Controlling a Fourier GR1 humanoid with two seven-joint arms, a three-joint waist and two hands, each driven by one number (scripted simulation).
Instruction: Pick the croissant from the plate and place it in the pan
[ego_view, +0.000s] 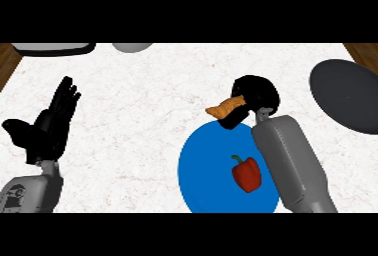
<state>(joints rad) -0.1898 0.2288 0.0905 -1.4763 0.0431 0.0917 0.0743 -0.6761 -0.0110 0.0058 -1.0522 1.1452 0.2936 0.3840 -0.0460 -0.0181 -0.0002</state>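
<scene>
Right hand (255, 97) first: its black fingers are curled around the croissant (226, 108), pinching the golden-brown pastry so that only its left end pokes out from under the palm. The croissant sits in that grasp just over the far rim of the blue plate (199, 170), at the plate's top edge rather than down on its middle. Whether it touches the plate from here, I can't say.

Behind the hand, the grey right forearm (291, 165) runs down and to the right across the plate's right side, covering that part of the rim. On the plate, just left of the forearm, lies a red bell pepper (247, 174) with a green stem, well below the croissant.

Over on the right edge of the counter (148, 100) there's the dark grey pan (347, 95), round, partly cut off by the view, and apart from the hand and the croissant.

Now the left hand (48, 125): open, fingers straight and pointing up and away, thumb stuck out to the side, holding nothing, resting near the left edge of the white speckled counter.

At the far edge, a pale dish (55, 48) with a dark rim and a grey rounded object (133, 47) show only in part.
</scene>
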